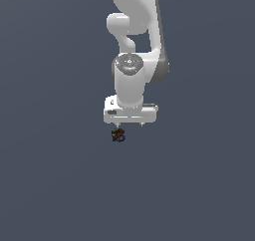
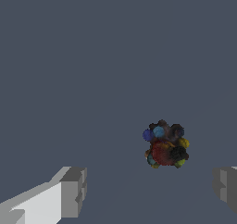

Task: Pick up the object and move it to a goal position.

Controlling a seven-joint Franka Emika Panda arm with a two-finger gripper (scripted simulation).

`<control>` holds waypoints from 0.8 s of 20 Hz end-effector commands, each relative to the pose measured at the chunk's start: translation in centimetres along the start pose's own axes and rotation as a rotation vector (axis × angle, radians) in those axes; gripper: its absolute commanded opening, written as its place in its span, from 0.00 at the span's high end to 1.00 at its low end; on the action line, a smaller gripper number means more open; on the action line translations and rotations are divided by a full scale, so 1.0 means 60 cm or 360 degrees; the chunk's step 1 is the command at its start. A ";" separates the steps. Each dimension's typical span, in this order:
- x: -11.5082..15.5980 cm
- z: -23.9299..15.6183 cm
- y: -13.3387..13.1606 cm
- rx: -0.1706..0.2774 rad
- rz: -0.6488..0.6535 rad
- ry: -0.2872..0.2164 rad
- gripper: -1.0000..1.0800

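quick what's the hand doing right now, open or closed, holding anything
Hand: open, fingers spread wide, holding nothing. The object sits apart from both fingers, ungrasped.

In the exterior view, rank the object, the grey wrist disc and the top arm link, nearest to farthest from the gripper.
From the gripper:
1. the object, just below it, toward the exterior view's left.
2. the grey wrist disc, above it on the arm.
3. the top arm link, highest, at the picture's upper edge.

Plain dark grey-blue surface (image 1: 55, 185), uniform, filling both views
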State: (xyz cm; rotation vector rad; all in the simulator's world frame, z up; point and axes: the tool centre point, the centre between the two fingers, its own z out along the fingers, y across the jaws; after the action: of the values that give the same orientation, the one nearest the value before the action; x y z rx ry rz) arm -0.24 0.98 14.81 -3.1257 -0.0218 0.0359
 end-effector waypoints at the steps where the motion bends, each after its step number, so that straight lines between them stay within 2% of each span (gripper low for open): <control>1: 0.000 0.000 0.000 0.0000 0.0000 0.0000 0.04; 11: 0.012 -0.023 -0.042 0.0026 -0.0019 0.0042 0.04; 16: 0.012 -0.020 -0.037 0.0024 -0.0021 0.0041 0.04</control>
State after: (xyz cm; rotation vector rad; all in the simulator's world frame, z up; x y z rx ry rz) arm 0.49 3.40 16.15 -3.1097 -0.0424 -0.0054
